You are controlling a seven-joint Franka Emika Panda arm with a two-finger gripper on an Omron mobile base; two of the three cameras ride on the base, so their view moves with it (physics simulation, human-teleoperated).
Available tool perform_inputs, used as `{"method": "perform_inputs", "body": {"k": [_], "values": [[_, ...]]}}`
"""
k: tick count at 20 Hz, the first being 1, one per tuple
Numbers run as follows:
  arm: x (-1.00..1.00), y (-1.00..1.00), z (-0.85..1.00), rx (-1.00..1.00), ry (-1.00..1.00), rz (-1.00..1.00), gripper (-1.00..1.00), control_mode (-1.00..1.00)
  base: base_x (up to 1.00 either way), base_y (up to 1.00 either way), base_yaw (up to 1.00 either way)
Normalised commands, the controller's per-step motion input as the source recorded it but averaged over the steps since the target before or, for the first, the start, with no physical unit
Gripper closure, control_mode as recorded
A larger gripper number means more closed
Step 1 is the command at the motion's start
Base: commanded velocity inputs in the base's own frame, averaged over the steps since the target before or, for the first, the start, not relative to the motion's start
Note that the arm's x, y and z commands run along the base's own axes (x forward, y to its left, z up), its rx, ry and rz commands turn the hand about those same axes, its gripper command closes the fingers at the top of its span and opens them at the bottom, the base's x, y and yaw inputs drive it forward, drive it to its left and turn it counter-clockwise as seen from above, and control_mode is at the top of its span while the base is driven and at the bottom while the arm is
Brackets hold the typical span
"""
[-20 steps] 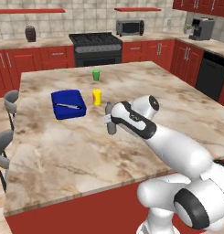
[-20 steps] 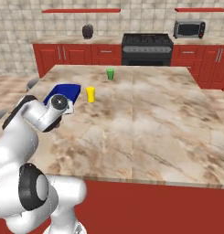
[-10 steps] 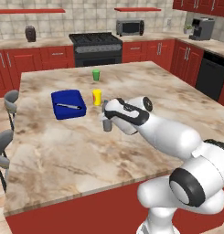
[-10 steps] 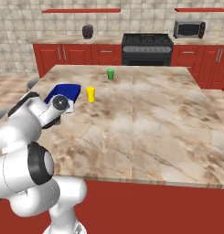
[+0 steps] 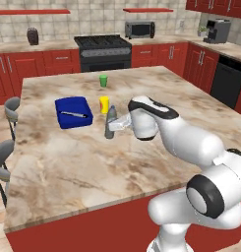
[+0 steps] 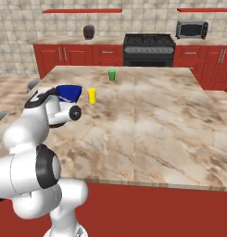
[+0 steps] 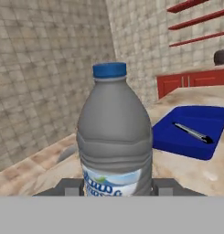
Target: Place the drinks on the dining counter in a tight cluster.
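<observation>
One small grey plastic bottle (image 5: 110,122) now is held centre frame over our beige marble table (image 5: 141,157), beside the yellow cup (image 5: 104,104); our hand (image 5: 118,125) has carried it left, fingers closed around it.

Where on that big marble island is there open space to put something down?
The island is bare in front of the grey bottle, and right of the green cup and yellow cup. It is crowded where bottle, yellow cup and blue tray gather.
</observation>
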Motion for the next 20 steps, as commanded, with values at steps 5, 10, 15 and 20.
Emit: {"method": "perform_inputs", "body": {"k": [5, 10, 15, 20], "values": [[0.02, 0.00, -0.15, -0.01, -0.06, 0.25, 1.00, -1.00, 0.00, 0.00, 0.00], [0.00, 0.00, 0.04, -0.20, 0.00, 0.16, 1.00, -1.00, 0.00, 0.00, 0.00], [0.00, 0.02, 0.00, -0.25, 0.00, 0.02, 1.00, -1.00, 0.00, 0.00, 0.00], [0.12, 0.01, -0.22, -0.05, 0.03, 0.13, 1.00, -1.00, 0.00, 0.00, 0.00]]}}
